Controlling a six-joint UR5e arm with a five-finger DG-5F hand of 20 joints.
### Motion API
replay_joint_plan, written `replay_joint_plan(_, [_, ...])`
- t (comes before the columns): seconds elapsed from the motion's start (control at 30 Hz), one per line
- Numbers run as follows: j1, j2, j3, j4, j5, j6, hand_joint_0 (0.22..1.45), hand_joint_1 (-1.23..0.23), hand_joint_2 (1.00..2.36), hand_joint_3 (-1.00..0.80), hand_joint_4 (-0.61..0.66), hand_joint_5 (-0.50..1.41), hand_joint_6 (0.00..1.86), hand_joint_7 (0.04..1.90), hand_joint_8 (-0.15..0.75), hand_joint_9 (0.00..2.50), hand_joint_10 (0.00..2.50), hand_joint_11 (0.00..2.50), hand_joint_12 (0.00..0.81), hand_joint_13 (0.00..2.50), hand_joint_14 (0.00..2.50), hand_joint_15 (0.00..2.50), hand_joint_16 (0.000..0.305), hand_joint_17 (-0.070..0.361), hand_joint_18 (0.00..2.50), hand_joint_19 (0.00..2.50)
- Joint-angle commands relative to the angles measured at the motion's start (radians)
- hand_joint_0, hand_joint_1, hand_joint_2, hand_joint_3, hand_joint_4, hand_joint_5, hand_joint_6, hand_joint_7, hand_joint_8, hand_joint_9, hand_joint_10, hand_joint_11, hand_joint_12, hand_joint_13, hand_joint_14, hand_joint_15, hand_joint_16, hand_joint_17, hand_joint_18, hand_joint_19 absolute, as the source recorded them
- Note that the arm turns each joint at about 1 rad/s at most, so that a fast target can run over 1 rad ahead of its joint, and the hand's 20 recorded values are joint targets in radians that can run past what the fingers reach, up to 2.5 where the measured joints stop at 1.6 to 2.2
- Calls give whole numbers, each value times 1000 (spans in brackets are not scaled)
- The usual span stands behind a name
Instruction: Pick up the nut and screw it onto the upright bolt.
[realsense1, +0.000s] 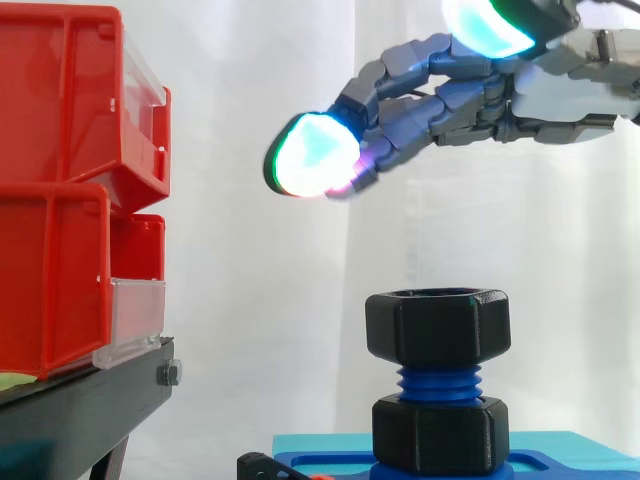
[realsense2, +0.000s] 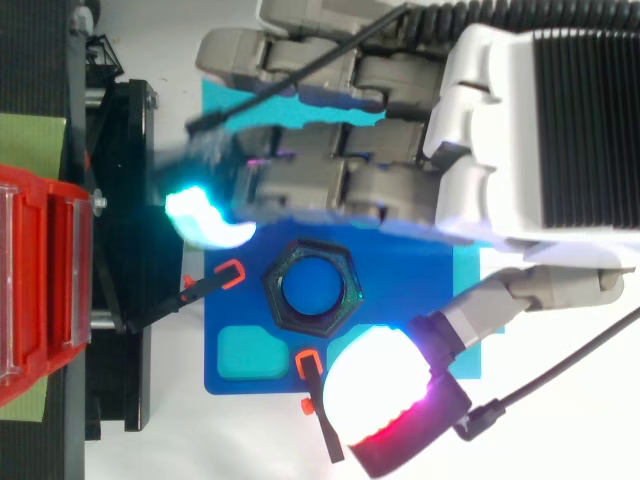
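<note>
The nut (realsense1: 437, 325), black and six-sided, sits level on the top end of the upright blue bolt (realsense1: 437, 381). From above, the bolt's blue end shows inside the ring of the nut (realsense2: 310, 288). A short stretch of bare blue thread separates it from a second black nut (realsense1: 440, 432) lower on the bolt, which is seated against the blue base (realsense2: 400, 290). The base lies on a cyan plate (realsense1: 590, 440). Two small black clips with orange ends, one (realsense2: 228, 274) to the left of the nut and one (realsense2: 307, 362) below it in the top view, rest at the base's edges.

The hand (realsense1: 480, 100) is open and holds nothing. In the side view it reaches in from the upper right, its fingers stretched leftward and sloping a little downward, only slightly bent. The leading fingertip pad (realsense1: 312, 155) glows cyan and green, well above the nut and off to its left. Another glowing pad (realsense1: 490, 25) sits at the top edge. There is clear space between the hand and the nut.

From above, the palm (realsense2: 520, 130) and fingers lie across the far part of the base. The thumb, with a white, red-edged pad (realsense2: 385, 385), splays out on the near side of the nut.

To the left stand stacked red bins (realsense1: 60, 150) on a black stand (realsense1: 80, 400), before the white curtain (realsense1: 250, 300).
</note>
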Motion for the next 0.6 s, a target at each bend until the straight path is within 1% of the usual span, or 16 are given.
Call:
replay_joint_plan(0.0, [12, -4, -7, 11, 9, 7, 450, 61, 1000, -500, 110, -205, 501, 575, 191, 166, 0, 0, 361, 0, 0, 0, 53, 120, 0, 0])
replay_joint_plan(0.1, [19, -12, -9, 9, 15, 21, 452, 113, 1000, -500, 93, -211, 501, 572, 176, 101, 0, 0, 354, 0, 0, 0, 54, 122, 0, 0])
replay_joint_plan(0.13, [20, -23, -9, 8, 17, 26, 454, 128, 1000, -500, 88, -213, 501, 569, 169, 77, 0, 0, 350, 0, 0, 0, 55, 124, 0, 0])
replay_joint_plan(0.33, [25, -38, -9, 9, 18, 49, 458, 148, 1000, -500, 83, -205, 501, 572, 163, 58, 0, 0, 347, 0, 0, 0, 55, 123, 0, 0])
replay_joint_plan(0.4, [25, -52, -9, 11, 17, 61, 460, 151, 1000, -500, 86, -201, 501, 575, 162, 57, 0, 0, 344, 0, 0, 0, 55, 123, 0, 0])
replay_joint_plan(0.57, [26, -52, -9, 14, 18, 75, 465, 145, 1000, -500, 105, -186, 501, 589, 166, 93, 0, 0, 343, 0, 0, 0, 54, 121, 0, 0])
